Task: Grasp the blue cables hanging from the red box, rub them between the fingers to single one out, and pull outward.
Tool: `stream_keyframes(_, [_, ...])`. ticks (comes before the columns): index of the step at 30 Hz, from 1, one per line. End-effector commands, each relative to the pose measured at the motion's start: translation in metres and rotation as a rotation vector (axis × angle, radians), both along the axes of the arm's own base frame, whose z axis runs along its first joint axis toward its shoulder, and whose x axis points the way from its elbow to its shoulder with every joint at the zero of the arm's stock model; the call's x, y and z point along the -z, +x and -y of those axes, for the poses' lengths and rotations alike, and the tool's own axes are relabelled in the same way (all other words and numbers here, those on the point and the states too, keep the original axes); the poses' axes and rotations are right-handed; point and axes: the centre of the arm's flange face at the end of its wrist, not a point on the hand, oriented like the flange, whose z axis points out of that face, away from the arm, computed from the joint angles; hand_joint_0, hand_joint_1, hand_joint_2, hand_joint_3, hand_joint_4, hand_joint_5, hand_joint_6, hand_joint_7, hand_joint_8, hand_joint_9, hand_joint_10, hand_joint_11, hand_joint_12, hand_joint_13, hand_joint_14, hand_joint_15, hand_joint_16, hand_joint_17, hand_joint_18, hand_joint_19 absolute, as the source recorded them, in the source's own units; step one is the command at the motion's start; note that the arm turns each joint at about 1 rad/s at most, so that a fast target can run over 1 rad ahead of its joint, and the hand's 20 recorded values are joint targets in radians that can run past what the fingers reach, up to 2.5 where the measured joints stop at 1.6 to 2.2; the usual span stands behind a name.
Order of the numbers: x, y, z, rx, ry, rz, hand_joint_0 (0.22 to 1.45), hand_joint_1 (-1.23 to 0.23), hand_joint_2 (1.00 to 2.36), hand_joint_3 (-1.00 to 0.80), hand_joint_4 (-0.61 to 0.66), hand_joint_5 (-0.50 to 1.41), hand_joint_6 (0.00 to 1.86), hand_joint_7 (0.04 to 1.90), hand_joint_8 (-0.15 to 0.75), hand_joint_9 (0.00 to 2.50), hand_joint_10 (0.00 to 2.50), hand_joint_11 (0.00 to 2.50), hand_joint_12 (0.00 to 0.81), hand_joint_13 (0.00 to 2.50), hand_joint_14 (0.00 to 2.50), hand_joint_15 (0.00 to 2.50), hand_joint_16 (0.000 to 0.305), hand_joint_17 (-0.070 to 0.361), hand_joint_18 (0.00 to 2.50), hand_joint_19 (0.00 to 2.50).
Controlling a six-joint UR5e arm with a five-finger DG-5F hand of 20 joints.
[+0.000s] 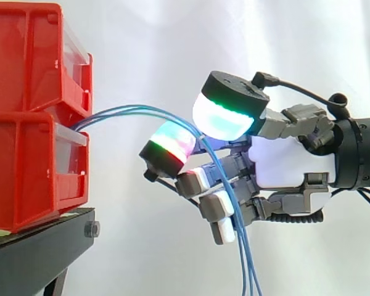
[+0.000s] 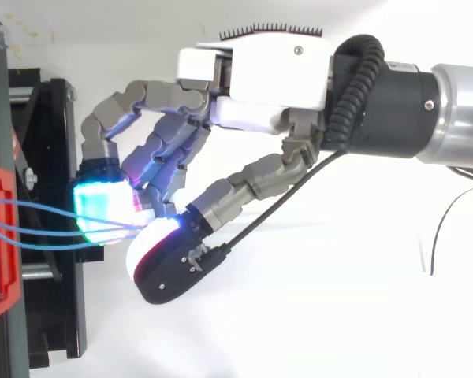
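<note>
Several thin blue cables (image 1: 131, 109) come out of the gap between the two stacked red bins (image 1: 24, 172) at the left and arc to the right. My hand (image 1: 283, 160) reaches in from the right at bin height. A green-glowing thumb pad (image 1: 225, 117) and a red-and-green fingertip pad (image 1: 169, 145) close on the cables where they bend down. Below the pinch the cables hang loose past the other curled fingers. In the top view the cables (image 2: 47, 209) run from the red bin (image 2: 0, 236) into the meeting point of the cyan pad (image 2: 102, 209) and the thumb, under my hand (image 2: 260, 79).
The bins sit on a black stand (image 1: 37, 246) at the left, its frame (image 2: 39, 118) reaching under the fingertips in the top view. A white curtain hangs behind. Open space lies to the right of the bins and below my hand.
</note>
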Motion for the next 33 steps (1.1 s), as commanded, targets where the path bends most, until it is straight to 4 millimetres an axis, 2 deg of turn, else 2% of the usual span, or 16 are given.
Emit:
stream_keyframes(1, [0.0001,0.0,0.0009,0.002,0.0,0.001,0.56,-0.89,1.0,-0.5,0.18,-0.22,0.85,1.02,0.282,0.83,0.01,1.13,0.414,0.98,0.02,0.82,0.05,0.113,0.84,0.85])
stream_keyframes(16, [0.0009,-0.0003,-0.0003,0.001,0.0,-0.002,0.59,-0.73,1.01,-0.42,0.2,-0.18,0.84,1.08,0.288,0.91,0.01,1.15,0.412,1.03,0.02,0.84,0.049,0.11,0.86,0.86])
stream_keyframes(23, [0.0001,0.0002,-0.0003,0.001,0.0,0.001,0.6,-0.73,1.01,-0.4,0.19,-0.18,0.84,1.09,0.286,0.92,0.01,1.15,0.411,1.03,0.02,0.83,0.049,0.11,0.86,0.86])
stream_keyframes(33, [0.0001,0.0002,-0.0003,0.001,0.0,0.001,0.65,-0.84,1.02,-0.28,0.14,-0.2,0.85,1.07,0.275,0.88,0.01,1.15,0.407,1.02,0.02,0.83,0.049,0.11,0.86,0.85])
